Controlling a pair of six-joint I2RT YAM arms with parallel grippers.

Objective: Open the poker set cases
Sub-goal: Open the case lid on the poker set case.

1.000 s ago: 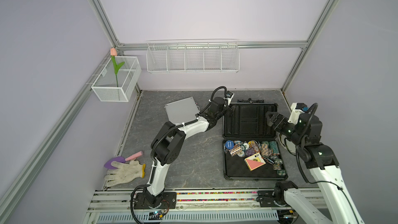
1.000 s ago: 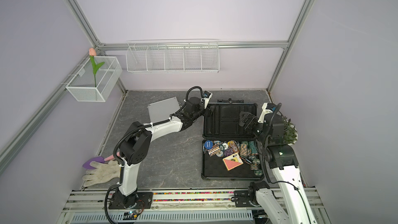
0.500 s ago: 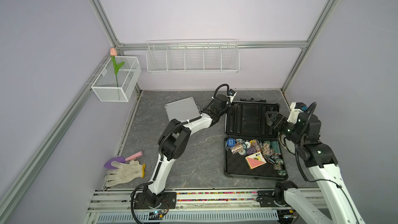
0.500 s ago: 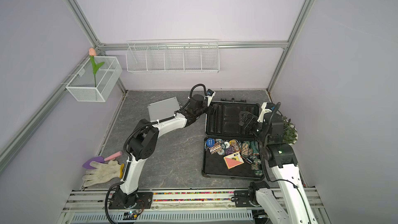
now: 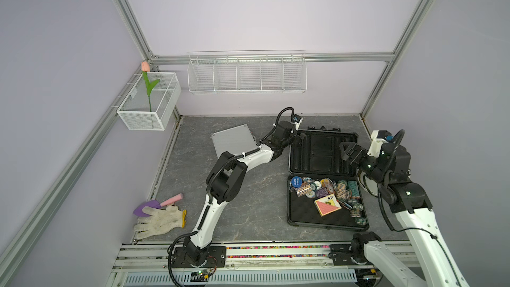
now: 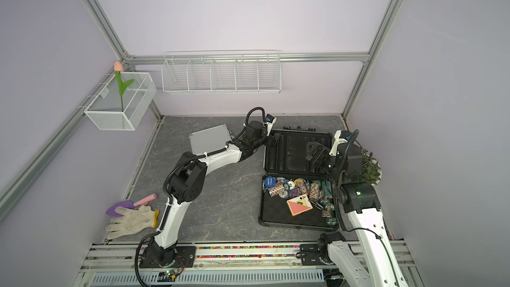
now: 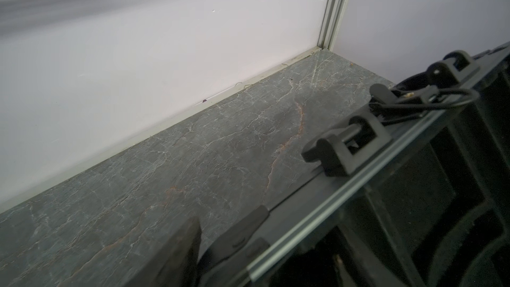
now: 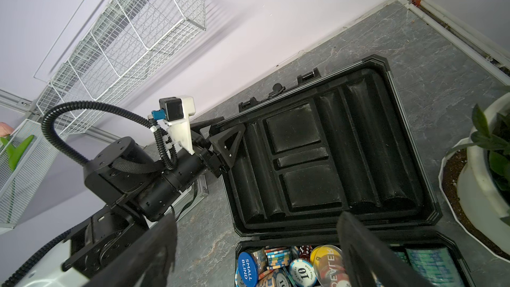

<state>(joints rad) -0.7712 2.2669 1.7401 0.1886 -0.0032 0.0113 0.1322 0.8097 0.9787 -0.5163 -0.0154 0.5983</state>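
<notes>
One done: back spread left pincer (image 5: 299, 139) off dark case (image 5: 323, 157) lid; park spread right pincer (image 5: 348, 152); unlatch silver case (image 5: 234, 143).

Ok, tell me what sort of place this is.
Probably a robot lab work cell: an aluminium frame with plain lilac panels, a left arm and right arm bolted to a front rail, and staged props like the open dark poker case.

You're seeing the dark grey case (image 5: 321, 158) lying open on the desk's (image 5: 262, 194) right side, chips (image 5: 342, 189) & cards (image 5: 327, 205) sitting inside; the silver case (image 5: 233, 143) is lying shut, back-left of it.
</notes>
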